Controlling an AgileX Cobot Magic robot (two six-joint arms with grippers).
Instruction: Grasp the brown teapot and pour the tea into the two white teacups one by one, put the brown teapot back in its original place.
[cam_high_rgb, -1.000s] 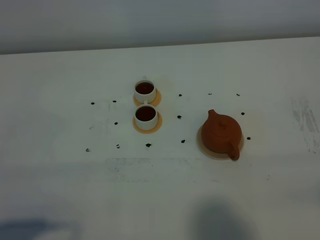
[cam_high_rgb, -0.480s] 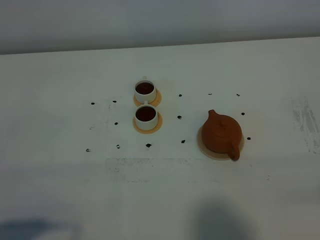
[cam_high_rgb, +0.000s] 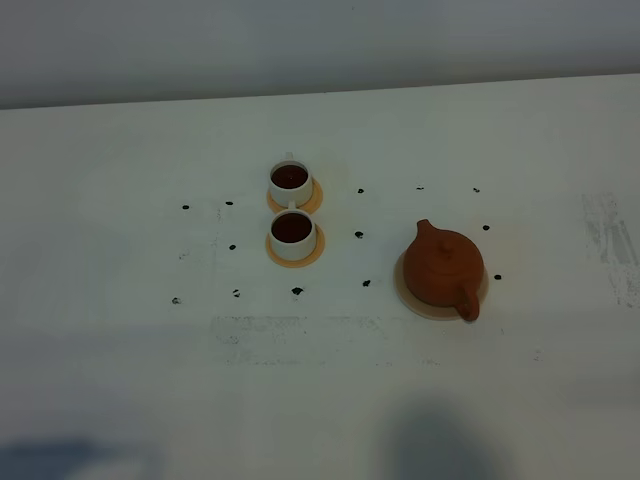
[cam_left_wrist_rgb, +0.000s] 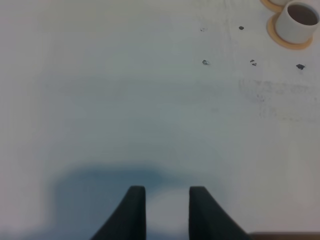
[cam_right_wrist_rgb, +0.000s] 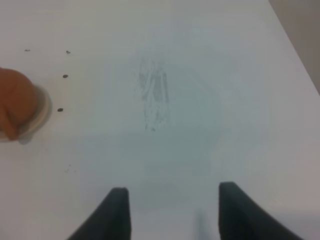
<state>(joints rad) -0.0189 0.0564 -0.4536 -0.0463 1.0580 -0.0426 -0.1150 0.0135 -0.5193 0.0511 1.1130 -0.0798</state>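
Here, on a white table (cam_high_rgb: 120, 380), as seen from above and from both wrists:

Brown teapot (cam_high_rgb: 443, 267): upright on the large pale coaster (cam_high_rgb: 402, 290), lid on, spout toward the far side, loop handle toward the near edge; right of the cups.

Teapot relative to right gripper (cam_right_wrist_rgb: 172, 210): well apart; only an orange-brown edge of the pot (cam_right_wrist_rgb: 15, 107) and the coaster rim (cam_right_wrist_rgb: 44, 112) visible at the border of the right wrist view, off to one side of the fingers.

Right gripper: fingers spread wide, bare table between them, holding and touching nothing.

Far teacup (cam_high_rgb: 289, 182): on a small orange-tan disc (cam_high_rgb: 313, 200), filled with dark tea (cam_high_rgb: 290, 177).

Near teacup (cam_high_rgb: 292, 235): just in front of the far one, on its own orange-tan disc (cam_high_rgb: 272, 255), also filled with dark liquid.

Cups relative to left gripper (cam_left_wrist_rgb: 167, 210): well apart; one cup (cam_left_wrist_rgb: 298, 22) at a far corner of the left wrist view.

Left gripper: fingers drawn close with a narrow gap, pinching nothing, above bare table.

Black marks (cam_high_rgb: 297, 291): small dots scattered around cups and teapot.
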